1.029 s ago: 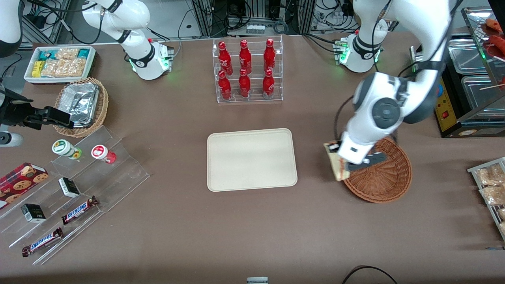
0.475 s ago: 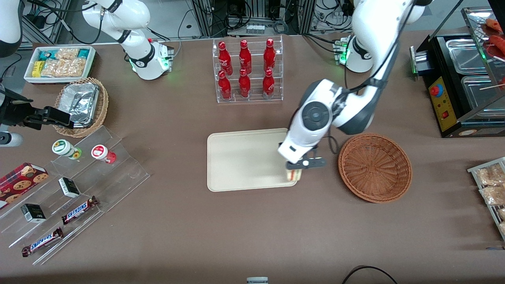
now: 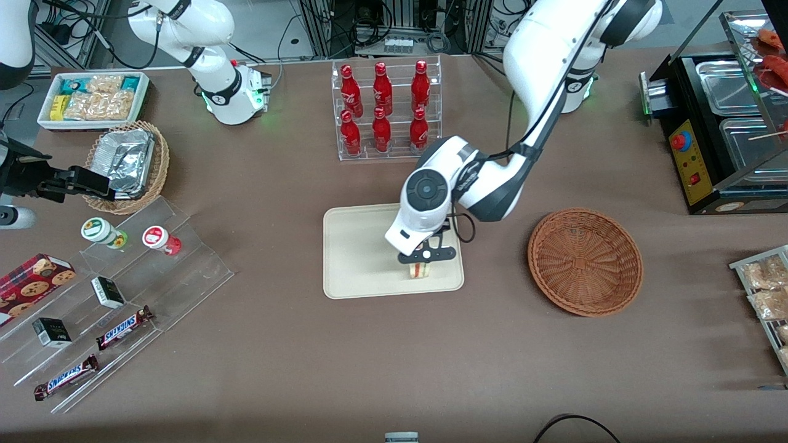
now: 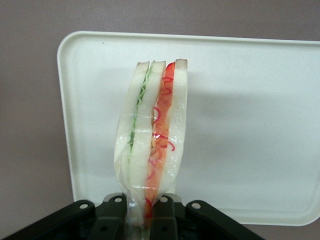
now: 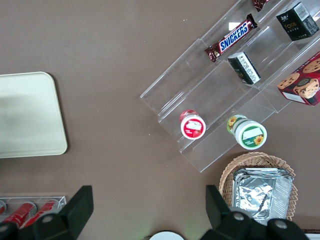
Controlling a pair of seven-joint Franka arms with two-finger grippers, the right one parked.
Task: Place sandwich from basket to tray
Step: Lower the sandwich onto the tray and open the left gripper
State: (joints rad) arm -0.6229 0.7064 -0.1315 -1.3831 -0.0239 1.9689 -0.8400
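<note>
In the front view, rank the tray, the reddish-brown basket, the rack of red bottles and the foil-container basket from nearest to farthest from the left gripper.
The gripper holds the sandwich over the tray.
1. Tray: directly beneath it.
2. Rack of red bottles: farther from the front camera than the tray.
3. Reddish-brown basket: toward the working arm's end.
4. Foil-container basket: toward the parked arm's end.

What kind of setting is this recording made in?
Probably a lab mock-up of a snack shop: a clear acrylic rack of red bottles, stepped clear shelves of chocolate bars, and cabling near the arm bases. The gripper holds a wrapped triangular sandwich above the cream-beige tray.
</note>
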